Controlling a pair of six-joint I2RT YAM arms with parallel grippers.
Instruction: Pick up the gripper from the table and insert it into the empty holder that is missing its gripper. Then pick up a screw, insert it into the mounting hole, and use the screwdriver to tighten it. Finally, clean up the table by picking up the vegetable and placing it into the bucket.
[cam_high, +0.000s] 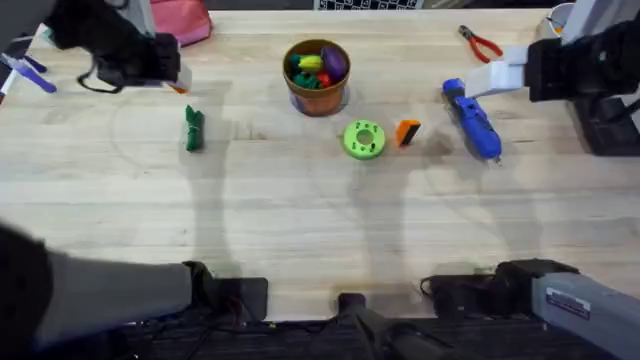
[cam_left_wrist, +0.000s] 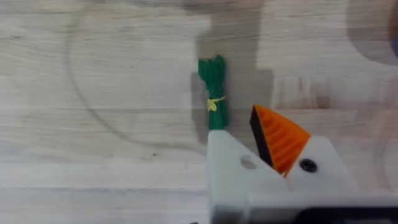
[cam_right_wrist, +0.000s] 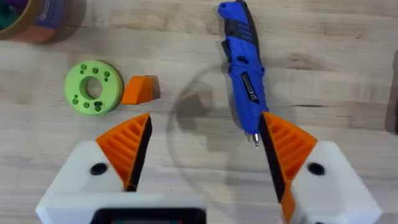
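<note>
The orange gripper (cam_high: 407, 132) (cam_right_wrist: 140, 89) lies on the table beside a green disc (cam_high: 363, 140). The blue screwdriver (cam_high: 472, 120) (cam_right_wrist: 244, 68) lies to its right, under my right gripper (cam_high: 500, 75) (cam_right_wrist: 205, 149), which hovers open and empty. My left gripper (cam_high: 168, 68) (cam_left_wrist: 249, 134) is shut on nothing at the far left. One of its fingers is the bare white holder (cam_left_wrist: 230, 162) with a mounting hole (cam_left_wrist: 247, 163); the other carries an orange pad. The green vegetable (cam_high: 193, 128) (cam_left_wrist: 213, 93) lies just before it. The bucket (cam_high: 317, 75) stands at the back centre. No screw is visible.
Red-handled pliers (cam_high: 480, 42) lie at the back right. A pink object (cam_high: 182, 20) sits at the back left, and blue-purple items (cam_high: 25, 68) lie by the left edge. The wooden table (cam_high: 300, 230) is bare across its front half.
</note>
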